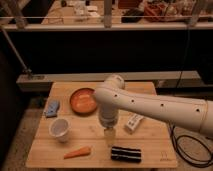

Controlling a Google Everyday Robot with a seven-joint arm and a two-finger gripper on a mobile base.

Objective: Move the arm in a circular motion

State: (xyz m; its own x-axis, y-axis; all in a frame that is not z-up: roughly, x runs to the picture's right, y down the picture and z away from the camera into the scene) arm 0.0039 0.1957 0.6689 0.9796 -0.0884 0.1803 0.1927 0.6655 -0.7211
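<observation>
The big white arm [150, 104] reaches in from the right edge across the wooden table [150, 150]. Its elbow bends near the table's middle and the last segment points down. The gripper [109, 136] is the narrow pale-yellowish tip, well above the table between the white cup [60, 128] and the small white bottle [133, 122].
An orange bowl [82, 100] stands at the back left. A blue cloth [51, 108] lies at the left edge. A carrot [77, 152] and a black bar [125, 154] lie near the front edge. A black cable [192, 150] loops on the floor at the right.
</observation>
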